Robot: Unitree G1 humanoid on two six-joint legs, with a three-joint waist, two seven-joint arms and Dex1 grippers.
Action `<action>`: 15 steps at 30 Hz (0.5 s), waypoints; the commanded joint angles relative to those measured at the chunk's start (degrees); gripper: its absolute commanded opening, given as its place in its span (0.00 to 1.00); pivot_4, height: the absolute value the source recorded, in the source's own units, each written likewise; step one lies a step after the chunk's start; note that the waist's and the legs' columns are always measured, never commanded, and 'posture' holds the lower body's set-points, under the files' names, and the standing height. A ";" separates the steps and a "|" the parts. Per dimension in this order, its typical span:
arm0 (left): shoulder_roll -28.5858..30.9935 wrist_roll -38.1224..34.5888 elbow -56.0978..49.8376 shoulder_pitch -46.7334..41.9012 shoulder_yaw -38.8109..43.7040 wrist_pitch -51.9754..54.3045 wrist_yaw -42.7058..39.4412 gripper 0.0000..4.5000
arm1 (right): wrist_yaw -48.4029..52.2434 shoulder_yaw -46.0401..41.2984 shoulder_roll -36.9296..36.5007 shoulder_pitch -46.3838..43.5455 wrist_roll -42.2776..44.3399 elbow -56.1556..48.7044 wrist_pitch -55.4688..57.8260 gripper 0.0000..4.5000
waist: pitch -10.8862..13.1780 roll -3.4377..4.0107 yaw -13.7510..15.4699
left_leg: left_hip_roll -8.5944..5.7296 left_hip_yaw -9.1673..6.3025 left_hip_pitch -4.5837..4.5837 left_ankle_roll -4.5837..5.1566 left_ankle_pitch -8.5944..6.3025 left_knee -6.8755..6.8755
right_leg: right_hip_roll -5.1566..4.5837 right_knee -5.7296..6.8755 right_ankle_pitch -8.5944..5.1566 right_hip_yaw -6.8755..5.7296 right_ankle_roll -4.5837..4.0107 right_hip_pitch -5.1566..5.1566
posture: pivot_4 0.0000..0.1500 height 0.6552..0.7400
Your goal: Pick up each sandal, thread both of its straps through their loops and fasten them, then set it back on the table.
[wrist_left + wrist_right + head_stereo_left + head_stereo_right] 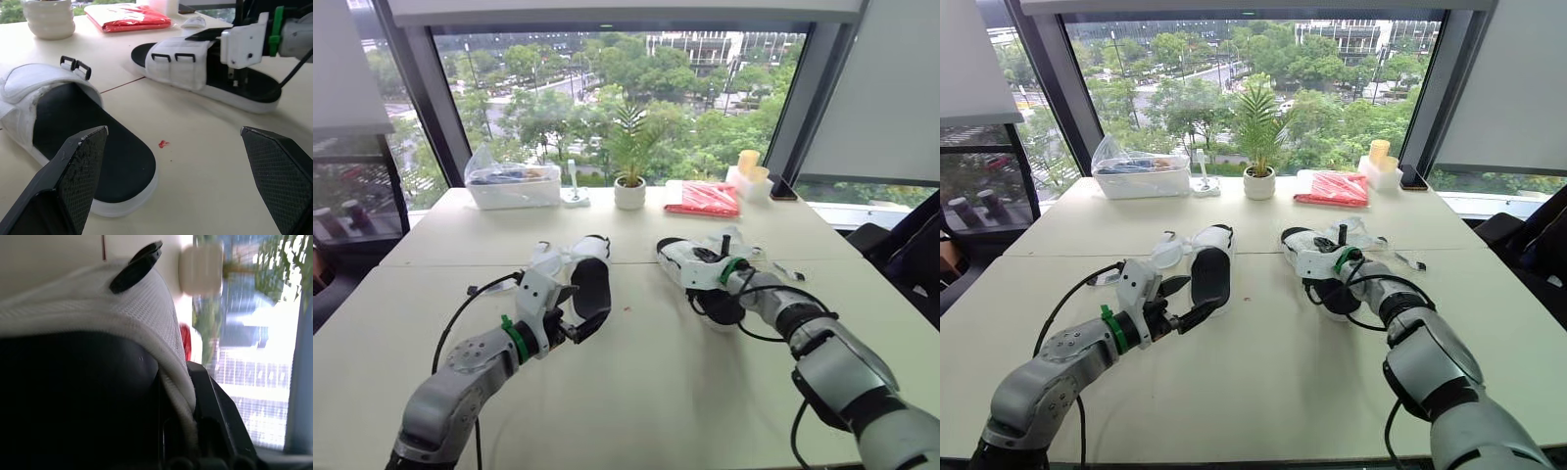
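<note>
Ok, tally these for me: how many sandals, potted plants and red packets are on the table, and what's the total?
Sandals: 2, the left sandal and the right sandal
Potted plant: 1
Red packet: 1
Total: 4

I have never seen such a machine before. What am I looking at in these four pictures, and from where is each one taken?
This is a humanoid robot with two arms, at a table. The two wide pictures come from cameras in its head, looking down over its arms. The other two come from a camera on each wrist.

On the table lie two white sandals with black insoles: the left sandal and the right sandal. The left gripper is near the left sandal's heel, jaws open and empty. The right gripper rests on the right sandal's strap; whether it grips it, I cannot tell.

By the window stand a potted plant, a clear plastic box and a red packet.
</note>
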 commanded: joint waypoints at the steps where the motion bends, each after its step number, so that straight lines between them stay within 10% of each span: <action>1: -0.26 0.33 -1.28 -0.72 0.54 -1.66 -0.07 1.00 | 1.44 -0.70 -7.05 1.52 0.56 -10.93 -14.40 0.02 | 0.00 0.00 -0.02 | 0.00 0.01 0.00 0.00 0.00 0.00 | 0.01 -0.01 0.00 0.00 0.00 0.00 | 1.00 1.00; 15: -1.24 0.38 0.82 -2.30 -0.22 -2.18 -2.02 1.00 | 15.32 -3.60 -15.64 12.97 11.79 -30.86 -46.65 0.02 | 0.00 0.00 -0.07 | 0.05 0.05 0.18 0.25 -0.13 0.05 | 0.04 0.08 0.00 0.05 0.00 0.14 | 1.00 1.00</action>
